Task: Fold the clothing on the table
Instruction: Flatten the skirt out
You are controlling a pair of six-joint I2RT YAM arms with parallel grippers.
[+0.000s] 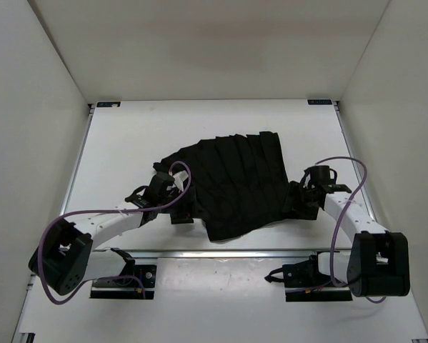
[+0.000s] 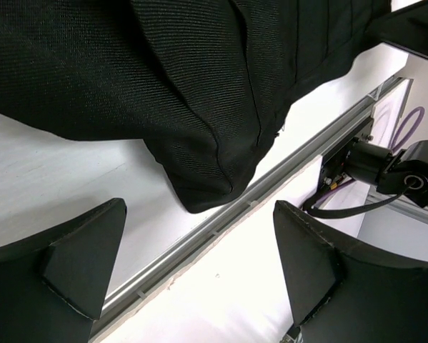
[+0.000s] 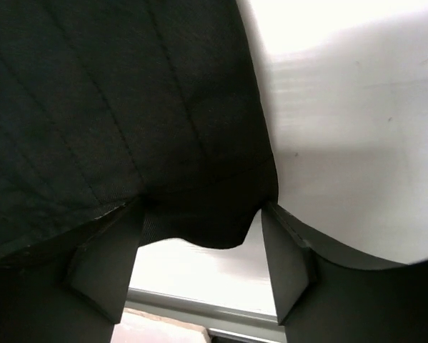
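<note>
Between the jaws of my right gripper [image 3: 203, 214], which stand partly apart, sits the hem of the clothing [image 1: 235, 179], not visibly pinched. My left gripper [image 2: 199, 236] gapes wide and empty, a doubled corner just ahead. Soft, light, limp cloth, I judge; take hems and corners. Only the top view shows the whole pleated spread on the table [image 1: 128, 136].

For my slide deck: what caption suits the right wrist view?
Right claw straddling the edge of the black skirt on the white table.
</note>
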